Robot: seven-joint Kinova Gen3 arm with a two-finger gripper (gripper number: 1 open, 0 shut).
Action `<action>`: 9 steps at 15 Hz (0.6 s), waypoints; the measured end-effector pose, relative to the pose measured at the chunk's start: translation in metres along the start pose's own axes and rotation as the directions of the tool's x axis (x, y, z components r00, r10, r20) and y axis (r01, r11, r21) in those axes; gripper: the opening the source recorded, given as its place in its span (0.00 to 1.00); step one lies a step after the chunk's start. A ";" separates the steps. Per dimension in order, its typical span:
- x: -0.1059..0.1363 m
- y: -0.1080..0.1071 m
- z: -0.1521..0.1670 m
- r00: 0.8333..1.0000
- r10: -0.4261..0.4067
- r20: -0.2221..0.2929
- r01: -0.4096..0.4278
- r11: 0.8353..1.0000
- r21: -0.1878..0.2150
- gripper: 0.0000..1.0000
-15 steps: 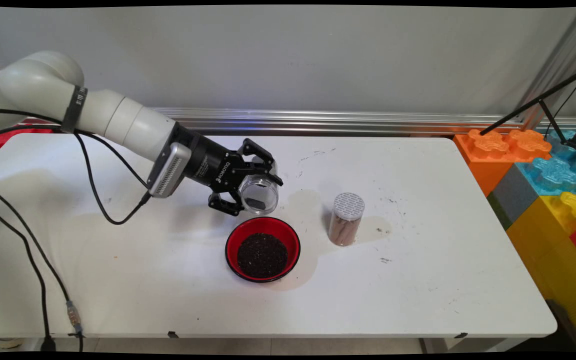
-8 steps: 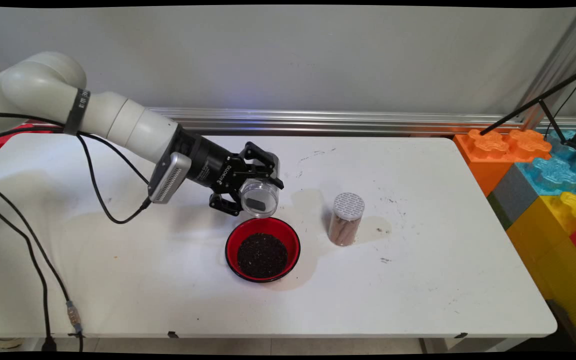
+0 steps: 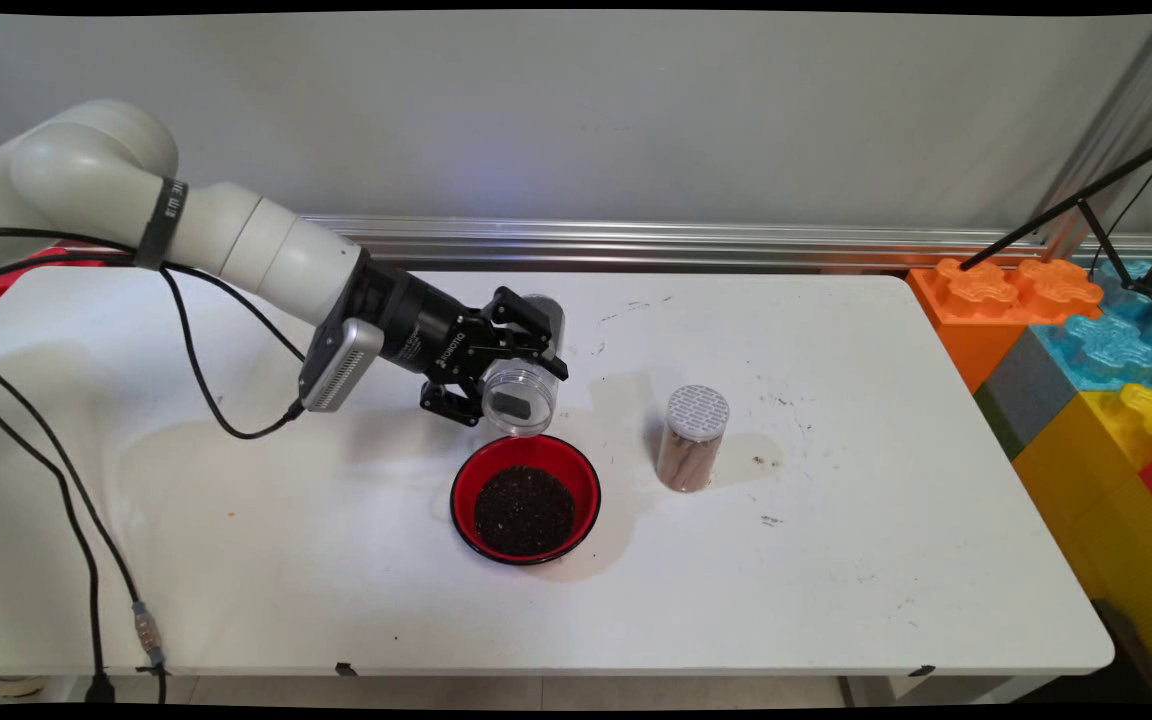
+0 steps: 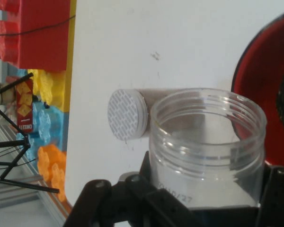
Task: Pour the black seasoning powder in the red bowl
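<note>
Gripper: the gripper (image 3: 508,372) is clamped on a clear jar (image 3: 519,398), fingers closed round its body, tipped on its side just above the far rim of the red bowl (image 3: 466,478)
Jar: lidless and seemingly empty, bar a dark patch low inside, possibly a label
Handling: light, rigid plastic, smooth and likely slippery; the mid-body grip looks the safest hold
Bowl: holds a heap of dark grains (image 3: 524,510)
Shaker (image 3: 693,437): upright beside the bowl, grey perforated lid, brown contents
</note>
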 end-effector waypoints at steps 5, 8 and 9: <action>-0.001 -0.002 -0.002 0.998 0.053 0.019 -0.053 0.999 -0.003 0.00; 0.000 -0.003 -0.002 0.995 0.091 0.028 -0.091 0.996 -0.002 0.00; 0.000 -0.004 -0.002 0.994 0.103 0.031 -0.103 0.995 0.002 0.00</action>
